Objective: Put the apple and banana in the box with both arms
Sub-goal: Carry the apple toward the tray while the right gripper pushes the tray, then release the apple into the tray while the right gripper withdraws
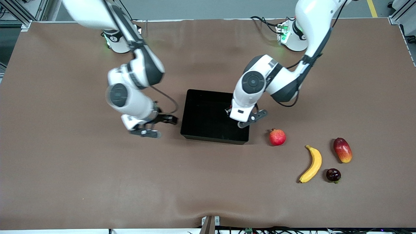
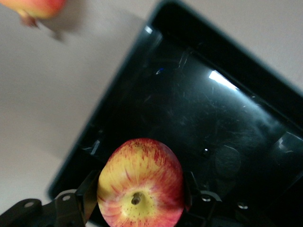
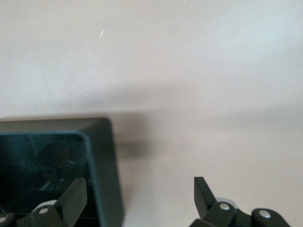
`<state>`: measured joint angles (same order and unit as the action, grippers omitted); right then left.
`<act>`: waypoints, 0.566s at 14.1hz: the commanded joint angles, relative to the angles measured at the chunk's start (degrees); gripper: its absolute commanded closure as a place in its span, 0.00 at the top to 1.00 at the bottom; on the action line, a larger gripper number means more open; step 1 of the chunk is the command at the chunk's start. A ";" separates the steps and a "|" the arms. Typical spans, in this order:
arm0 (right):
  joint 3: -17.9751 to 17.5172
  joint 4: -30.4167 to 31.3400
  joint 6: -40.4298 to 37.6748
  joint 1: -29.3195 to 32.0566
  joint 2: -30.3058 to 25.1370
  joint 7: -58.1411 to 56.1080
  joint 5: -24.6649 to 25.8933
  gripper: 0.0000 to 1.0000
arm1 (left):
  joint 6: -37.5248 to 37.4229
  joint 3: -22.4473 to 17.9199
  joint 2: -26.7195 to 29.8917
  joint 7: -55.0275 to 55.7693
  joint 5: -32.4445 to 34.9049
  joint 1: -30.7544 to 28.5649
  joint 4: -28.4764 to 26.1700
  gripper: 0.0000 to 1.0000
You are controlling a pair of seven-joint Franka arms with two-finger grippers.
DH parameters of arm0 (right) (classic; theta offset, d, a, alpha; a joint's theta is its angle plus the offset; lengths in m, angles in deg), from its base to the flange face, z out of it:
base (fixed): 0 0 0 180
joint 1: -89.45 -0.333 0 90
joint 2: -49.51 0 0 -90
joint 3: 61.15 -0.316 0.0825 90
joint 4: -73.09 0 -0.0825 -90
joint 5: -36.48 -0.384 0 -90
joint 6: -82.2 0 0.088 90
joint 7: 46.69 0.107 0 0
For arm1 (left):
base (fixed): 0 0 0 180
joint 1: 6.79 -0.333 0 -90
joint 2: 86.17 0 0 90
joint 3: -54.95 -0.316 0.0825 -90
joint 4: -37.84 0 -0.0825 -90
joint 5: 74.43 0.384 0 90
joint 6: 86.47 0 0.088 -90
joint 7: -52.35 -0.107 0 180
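1. The shallow rectangular glossy black plastic box (image 1: 208, 115) sits on the brown cloth-covered table (image 1: 81, 178), roughly midway between the two arms' ends.
2. The left arm's black two-finger gripper (image 1: 234, 117) hangs over the part of the box toward the left arm's end of the table.
3. In the left wrist view, the left gripper's fingers (image 2: 87, 198) are closed to a middling width on the small round red apple with pale yellow streaks (image 2: 140, 184); the apple is gripped at its sides, its stem end faces the camera, and the black floor of the box lies below it.
4. The right arm's black two-finger gripper (image 1: 155, 126) is over the bare table just beside the box, toward the right arm's end of the table.
5. In the right wrist view, the right gripper's fingers (image 3: 72, 201) stand wide apart with nothing between them; a corner of the box shows under one finger and bare table under the other.
6. The long curved yellow banana with a dark stem tip (image 1: 312, 164) lies on the table toward the left arm's end, well apart from the box and nearer to the front camera than the box.
7. A deep-red round pomegranate with a crown tip (image 1: 277, 136) lies near the box, between the box and the banana.
8. An oblong red-yellow mango (image 1: 342, 149) lies beside the banana.
9. A small dark purple round fruit (image 1: 333, 175) lies just beside the banana's lower end.
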<state>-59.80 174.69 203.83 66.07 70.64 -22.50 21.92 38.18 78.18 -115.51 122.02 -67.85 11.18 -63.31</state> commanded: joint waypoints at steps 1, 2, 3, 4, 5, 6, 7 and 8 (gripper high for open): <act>-1.00 1.66 -5.95 7.89 -6.43 -8.34 0.49 1.00 | 7.61 -0.12 0.17 2.14 3.07 0.39 -5.80 0.00; -0.92 1.84 -8.23 9.65 -8.54 -10.02 1.28 1.00 | 8.59 -0.12 -0.79 3.36 4.57 0.57 -6.25 0.00; -1.00 1.75 -11.12 11.76 -10.39 -11.16 3.81 1.00 | 8.77 -0.12 -1.85 4.76 5.63 1.01 -6.17 0.00; -1.09 1.75 -13.07 14.39 -12.41 -13.52 6.27 1.00 | 8.95 -0.12 -2.73 5.65 6.42 1.62 -5.99 0.00; -1.09 1.75 -14.39 16.59 -14.34 -17.46 6.64 1.00 | 9.21 -0.12 -3.34 6.09 7.12 1.72 -5.99 0.00; -1.09 1.67 -15.97 19.39 -15.75 -21.42 6.73 1.00 | 9.21 -0.21 -3.96 6.18 7.83 1.72 -5.90 0.02; -1.18 1.49 -17.64 22.21 -17.07 -24.07 6.73 1.00 | 9.21 -0.21 -4.05 6.18 8.88 1.72 -5.90 0.35; -1.18 1.23 -19.31 23.63 -18.74 -24.79 6.99 1.00 | 9.13 -0.21 -4.05 6.18 9.85 1.46 -5.82 0.84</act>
<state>-59.65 174.63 186.76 85.55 55.74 -44.06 28.06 46.38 78.16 -119.80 126.32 -60.63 12.55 -69.18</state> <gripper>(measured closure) 0.000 0.251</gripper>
